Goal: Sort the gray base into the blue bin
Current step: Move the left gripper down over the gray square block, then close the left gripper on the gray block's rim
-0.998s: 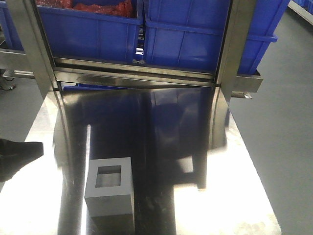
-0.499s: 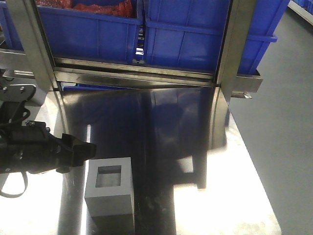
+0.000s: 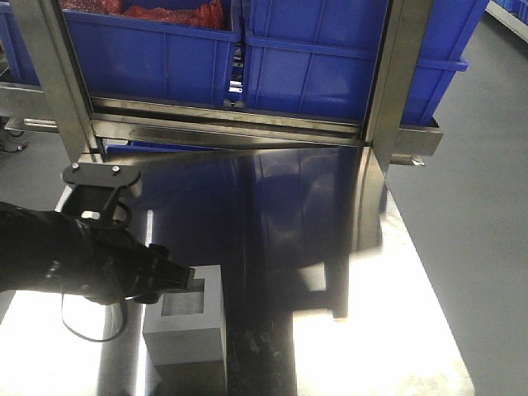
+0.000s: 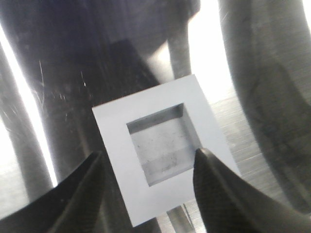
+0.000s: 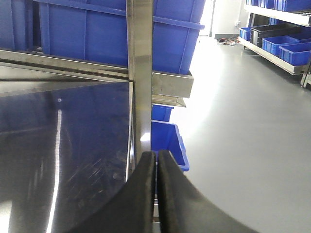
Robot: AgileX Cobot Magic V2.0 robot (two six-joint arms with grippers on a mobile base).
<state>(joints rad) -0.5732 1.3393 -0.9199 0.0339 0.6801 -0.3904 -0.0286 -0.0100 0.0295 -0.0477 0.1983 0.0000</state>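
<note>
- Jaws of left gripper (image 4: 149,154) spread wide, now above gray base (image 3: 183,334); a second ago this arm was barely in view.
- Jaws of right gripper (image 5: 156,158) clenched on nothing.
- Base unmoved on surface (image 3: 396,330); blue bin (image 3: 330,74) well behind, so grasp looks next.

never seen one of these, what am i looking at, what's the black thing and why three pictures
It is a robot with two arms, each ending in a two-fingered gripper with its own camera. The front view looks down on a steel table; the black left arm reaches over the gray base, a block with a square recess on top. The left wrist view looks straight down from the left gripper: it is open, above the block, holding nothing yet. The right wrist view shows the right gripper shut and empty, near the table's edge. Behind, a rack holds blue bins.
</note>
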